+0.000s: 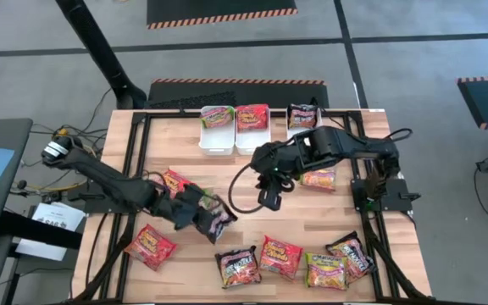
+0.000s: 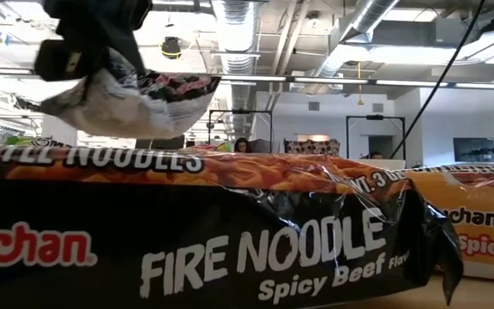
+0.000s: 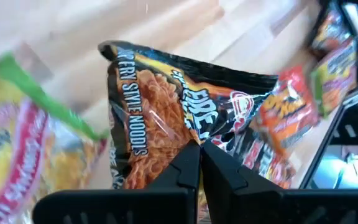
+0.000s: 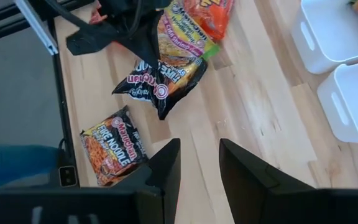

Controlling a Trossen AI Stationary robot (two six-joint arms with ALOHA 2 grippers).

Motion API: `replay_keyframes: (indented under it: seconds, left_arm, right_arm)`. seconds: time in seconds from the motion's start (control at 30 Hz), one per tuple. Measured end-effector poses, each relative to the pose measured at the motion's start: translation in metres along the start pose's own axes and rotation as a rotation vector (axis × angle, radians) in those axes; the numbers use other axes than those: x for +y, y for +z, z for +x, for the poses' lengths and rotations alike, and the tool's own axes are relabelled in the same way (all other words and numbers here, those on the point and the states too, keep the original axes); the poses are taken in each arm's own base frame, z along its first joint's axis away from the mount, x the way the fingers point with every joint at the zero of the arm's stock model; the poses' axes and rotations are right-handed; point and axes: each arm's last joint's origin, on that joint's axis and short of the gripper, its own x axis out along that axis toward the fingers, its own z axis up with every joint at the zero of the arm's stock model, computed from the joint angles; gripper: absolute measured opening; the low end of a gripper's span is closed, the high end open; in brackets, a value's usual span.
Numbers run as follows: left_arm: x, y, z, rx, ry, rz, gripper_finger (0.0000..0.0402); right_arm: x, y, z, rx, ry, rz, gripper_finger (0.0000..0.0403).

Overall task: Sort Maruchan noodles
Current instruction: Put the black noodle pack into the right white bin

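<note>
Three white bins [image 1: 217, 140] at the counter's [image 1: 312, 212] far edge each hold a noodle packet. The left hand [image 3: 199, 155] pinches a black Fire Noodle packet [image 3: 166, 106]; the right hand [image 4: 197, 158], fingers spread, hovers mid-counter.

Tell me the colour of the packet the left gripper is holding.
Black with orange noodle print: the packet, pinched by the left gripper, shows best in the left wrist view.
</note>
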Motion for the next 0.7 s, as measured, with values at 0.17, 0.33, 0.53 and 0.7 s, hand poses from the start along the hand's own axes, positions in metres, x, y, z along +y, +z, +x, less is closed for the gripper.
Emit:
replay_keyframes:
  seconds: [0.17,0.33,0.53,0.7]
  left_arm:
    - [0.005,0.017,-0.006,-0.015,-0.006,0.038,0.0]
    - [0.01,0.03,-0.003,-0.014,0.004,0.071,0.0]
    - [0.017,0.044,0.002,-0.003,0.017,0.091,0.0]
    - [0.022,0.054,0.004,0.006,0.022,0.101,0.0]
  right_arm:
    - [-0.01,0.004,0.001,0.013,0.015,0.028,0.0134]
    - [-0.018,0.006,0.001,0.027,0.009,0.049,0.0134]
    - [-0.022,0.005,0.003,0.057,-0.011,0.063,0.0134]
    - [-0.024,0.001,0.014,0.1,-0.031,0.081,0.0134]
